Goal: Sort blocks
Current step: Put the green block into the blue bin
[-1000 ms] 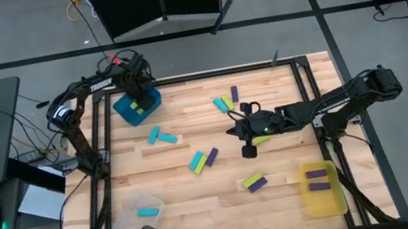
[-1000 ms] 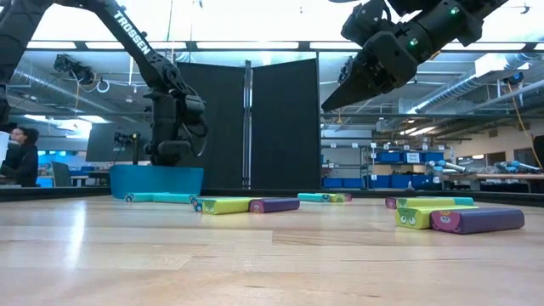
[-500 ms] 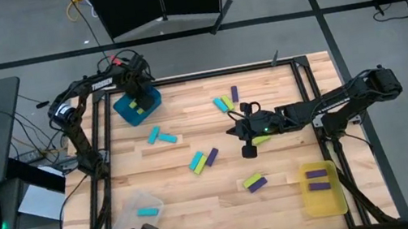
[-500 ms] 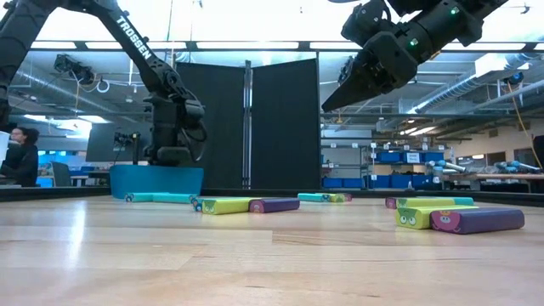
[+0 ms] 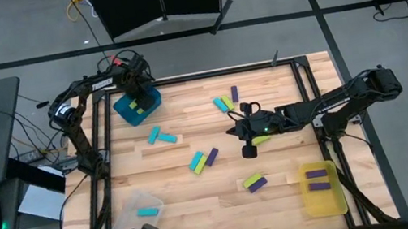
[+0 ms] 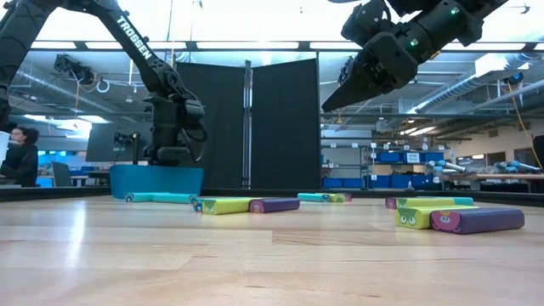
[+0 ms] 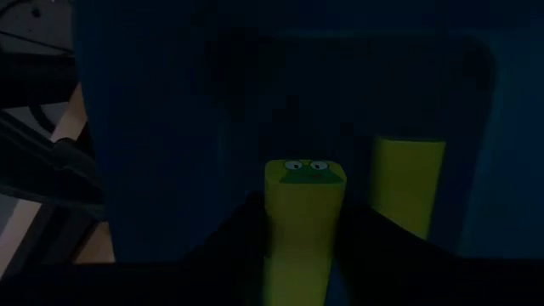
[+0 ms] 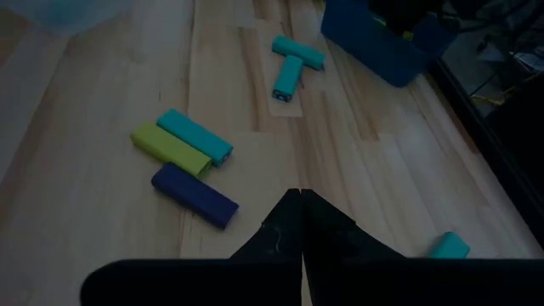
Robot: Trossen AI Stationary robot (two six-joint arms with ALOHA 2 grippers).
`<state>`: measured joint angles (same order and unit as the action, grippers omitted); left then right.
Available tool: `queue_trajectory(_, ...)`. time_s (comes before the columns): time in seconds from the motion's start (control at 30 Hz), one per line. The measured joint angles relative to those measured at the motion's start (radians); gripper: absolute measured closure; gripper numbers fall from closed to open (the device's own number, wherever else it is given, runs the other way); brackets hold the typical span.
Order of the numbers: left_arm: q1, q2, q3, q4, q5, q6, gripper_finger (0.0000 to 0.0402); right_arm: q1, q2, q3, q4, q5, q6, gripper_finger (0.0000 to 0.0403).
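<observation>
My left gripper points down into the blue bin at the table's far left corner, shut on a lime green block. A second lime block lies on the bin's floor. My right gripper hangs shut above the table's middle, touching nothing. Loose blocks lie flat on the wood: two cyan ones, a cyan, lime and purple group, another group, and a lime and purple pair. My left gripper pinches the lime block between its two fingers by its long sides. The fingers come from above and point down, square to the block's length. The block lies flat between them, its face end pointing sideways, inside the bin; whether it touches the floor I cannot tell.
A clear bin with one cyan block stands at the near left. A yellow bin with two purple blocks stands at the near right. A dark frame runs around the table. A person sits beyond the far left.
</observation>
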<state>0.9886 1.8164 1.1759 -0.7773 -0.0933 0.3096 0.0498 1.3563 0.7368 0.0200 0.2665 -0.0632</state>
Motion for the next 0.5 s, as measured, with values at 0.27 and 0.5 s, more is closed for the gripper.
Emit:
queue_trajectory(0.27,0.000,0.000,0.000,-0.002,0.000,-0.007,0.0286,0.000,0.000,0.000,0.000,0.000,-0.005,0.0395)
queue_trajectory(0.5,0.000,0.000,0.000,-0.003,0.001,-0.007,0.0266,0.000,0.000,0.000,0.000,0.000,-0.012,0.0395)
